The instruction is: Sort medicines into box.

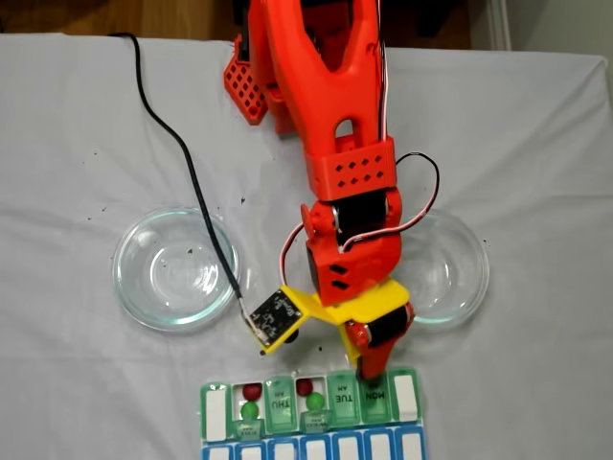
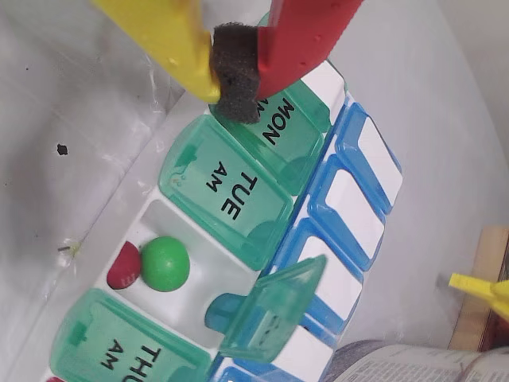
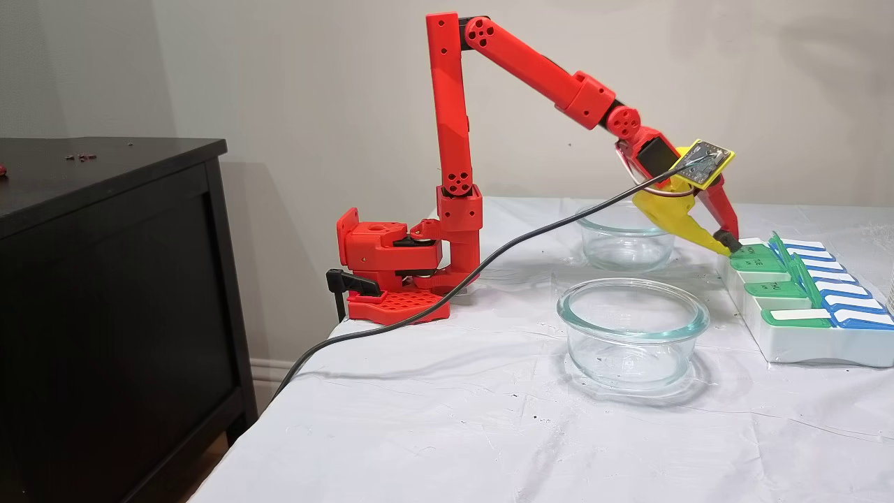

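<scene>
Your hand (image 2: 237,76) sits low over the MON lid (image 2: 290,127) of the box (image 1: 406,395), jaws closed on nothing but their own foam pad; no ball is carried. The box lies at the desk (image 3: 433,419) edge nearest the overhead fixed camera.

MON and TUE lids are shut. The compartment beside TUE stands open, lid tipped up, holding one green ball (image 2: 165,263) touching one red ball (image 2: 124,267). In the overhead fixed view a second open compartment beyond THU holds another red ball (image 1: 251,391) and green ball (image 1: 249,410).

Both glass dishes (image 1: 174,268) look empty apart from dark specks.

Judgement: you are at lid work, probably pressing or flipping MON, not picking. Next move calls for catching the lid lip with a fingertip, gently, so the light box does not slide on the cloth.

I cannot see inside the shut compartments.
</scene>
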You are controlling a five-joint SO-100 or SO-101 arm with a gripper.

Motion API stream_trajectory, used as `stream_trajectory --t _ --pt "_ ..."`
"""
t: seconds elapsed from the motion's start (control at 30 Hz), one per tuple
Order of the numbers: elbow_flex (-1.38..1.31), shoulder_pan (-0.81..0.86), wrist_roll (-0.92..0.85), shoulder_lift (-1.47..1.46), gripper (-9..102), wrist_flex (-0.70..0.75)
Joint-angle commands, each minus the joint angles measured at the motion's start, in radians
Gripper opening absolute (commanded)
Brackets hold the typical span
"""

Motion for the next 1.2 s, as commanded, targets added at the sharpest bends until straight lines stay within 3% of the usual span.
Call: stream_trajectory --t 0.0,0.23,0.57,0.8,1.17 --pt "-0.015 -0.026 -0.153 -0.015 0 -0.057" --pt "-0.015 -0.026 -0.345 -0.055 0 -0.077" --pt "-0.055 0.067 -0.023 0.215 0 -0.009" --pt "-0.006 0.158 0.160 0.396 0 -0.084" --pt "-0.103 0.239 0.268 0.198 0 -0.215"
